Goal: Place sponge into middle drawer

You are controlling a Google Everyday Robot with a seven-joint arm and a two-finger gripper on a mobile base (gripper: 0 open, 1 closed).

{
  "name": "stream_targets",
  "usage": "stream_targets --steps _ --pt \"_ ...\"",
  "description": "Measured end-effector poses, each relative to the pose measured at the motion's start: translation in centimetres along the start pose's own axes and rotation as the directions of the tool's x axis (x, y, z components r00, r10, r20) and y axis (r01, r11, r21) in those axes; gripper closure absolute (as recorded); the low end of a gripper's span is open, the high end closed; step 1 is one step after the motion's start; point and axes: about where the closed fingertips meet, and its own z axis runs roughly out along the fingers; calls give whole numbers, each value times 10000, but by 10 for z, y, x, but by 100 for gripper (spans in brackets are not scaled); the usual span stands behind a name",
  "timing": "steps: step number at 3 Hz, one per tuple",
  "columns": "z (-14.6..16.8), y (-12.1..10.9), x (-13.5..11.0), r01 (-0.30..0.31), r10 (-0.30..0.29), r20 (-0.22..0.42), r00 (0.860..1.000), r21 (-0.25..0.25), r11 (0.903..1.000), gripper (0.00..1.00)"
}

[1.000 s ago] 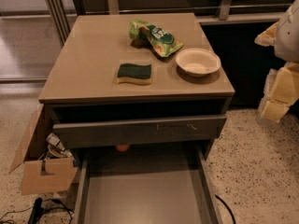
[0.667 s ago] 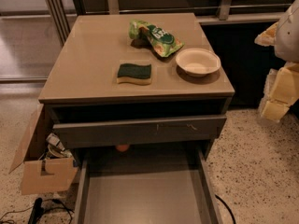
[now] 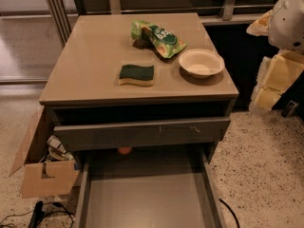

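Observation:
The sponge [image 3: 137, 74], dark green on top with a yellow layer below, lies flat on the cabinet top [image 3: 90, 65], left of centre toward the front. The middle drawer [image 3: 147, 198] is pulled out below, showing a smooth grey floor with an orange round thing at its back and thin side walls. My gripper [image 3: 271, 85] hangs off the cabinet's right side, below the arm's white shell, well apart from the sponge and holding nothing I can see.
A green snack bag [image 3: 156, 36] and a round cream bowl [image 3: 201, 63] sit on the top behind and to the right of the sponge. The upper drawer's scratched front panel [image 3: 142, 133] stands slightly out. A cardboard box [image 3: 45, 172] with clutter stands on the floor at left.

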Motion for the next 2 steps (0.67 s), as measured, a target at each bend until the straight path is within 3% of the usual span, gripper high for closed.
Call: stream_targets --steps 2 --pt "10 -59 -71 606 -627 1351 9888 194 9980 0"
